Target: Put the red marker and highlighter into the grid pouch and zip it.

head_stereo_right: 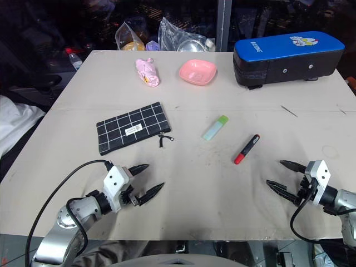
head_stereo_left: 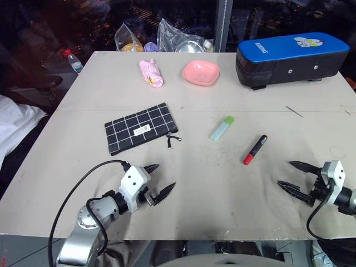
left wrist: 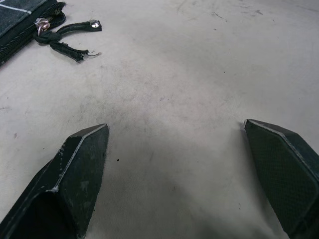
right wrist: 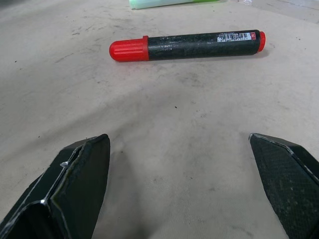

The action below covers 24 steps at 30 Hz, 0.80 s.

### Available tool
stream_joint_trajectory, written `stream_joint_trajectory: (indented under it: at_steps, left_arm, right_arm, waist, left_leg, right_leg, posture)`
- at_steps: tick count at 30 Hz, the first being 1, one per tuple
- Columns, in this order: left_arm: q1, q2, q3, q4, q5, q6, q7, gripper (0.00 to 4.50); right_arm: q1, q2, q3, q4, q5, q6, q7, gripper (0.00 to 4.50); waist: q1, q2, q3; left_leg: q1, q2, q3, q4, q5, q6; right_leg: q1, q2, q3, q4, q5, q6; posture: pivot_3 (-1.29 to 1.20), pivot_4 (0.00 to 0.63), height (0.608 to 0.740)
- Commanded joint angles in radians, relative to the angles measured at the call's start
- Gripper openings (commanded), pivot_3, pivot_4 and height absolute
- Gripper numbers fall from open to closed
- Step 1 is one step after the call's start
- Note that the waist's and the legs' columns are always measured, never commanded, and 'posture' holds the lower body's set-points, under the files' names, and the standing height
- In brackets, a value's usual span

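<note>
The grid pouch (head_stereo_left: 140, 128) lies flat on the table (head_stereo_left: 200, 183), left of centre, black with white lines, its zipper cord (head_stereo_left: 173, 139) trailing at its right end. To its right lies the pale highlighter (head_stereo_left: 222, 128) with a lime-green cap. The red marker (head_stereo_left: 255, 149) rests further right, black-bodied with a red cap, and also lies ahead of my right fingers in the right wrist view as the marker (right wrist: 187, 45). My left gripper (head_stereo_left: 158, 182) is open and empty, below the pouch. My right gripper (head_stereo_left: 292, 175) is open and empty, lower right of the marker.
At the back of the table stand a big blue and black padded case (head_stereo_left: 292, 58), a pink bowl (head_stereo_left: 201, 73) and a pink bundle (head_stereo_left: 151, 73). Plastic bags (head_stereo_left: 178, 39) and a bottle (head_stereo_left: 73, 61) lie beyond the far edge.
</note>
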Motion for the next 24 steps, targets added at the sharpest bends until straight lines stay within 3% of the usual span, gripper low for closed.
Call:
stream_joint_trajectory:
  at_steps: [1, 16, 24]
  left_arm:
    - [0.013, 0.011, 0.001, -0.013, 0.005, -0.017, -0.008, 4.42]
    - [0.013, 0.028, 0.02, -0.009, -0.009, -0.043, -0.038, 4.42]
    - [-0.098, 0.122, 0.235, 0.198, -0.106, -0.114, -0.119, 4.42]
  right_arm:
    - [-0.003, -0.021, -0.005, -0.031, 0.013, 0.004, 0.019, 4.5]
    - [-0.011, -0.036, 0.0, -0.046, 0.026, 0.024, 0.054, 4.5]
    - [-0.041, 0.088, 0.071, -0.354, 0.182, 0.156, -0.021, 4.5]
  waist:
    - [0.0, 0.0, 0.0]
    - [0.0, 0.0, 0.0]
    - [-0.006, 0.0, 0.001]
  left_leg:
    - [0.0, 0.0, 0.0, 0.0, 0.0, 0.0]
    - [0.0, 0.0, 0.0, 0.0, 0.0, 0.0]
    - [0.0, 0.002, -0.003, 0.0, 0.0, 0.0]
  right_leg:
    - [0.0, 0.0, 0.0, 0.0, 0.0, 0.0]
    - [0.0, 0.0, 0.0, 0.0, 0.0, 0.0]
    - [0.0, 0.001, -0.003, 0.002, 0.001, 0.002]
  posture:
    - [0.0, 0.15, 0.737]
    - [0.0, 0.15, 0.737]
    - [0.0, 0.15, 0.737]
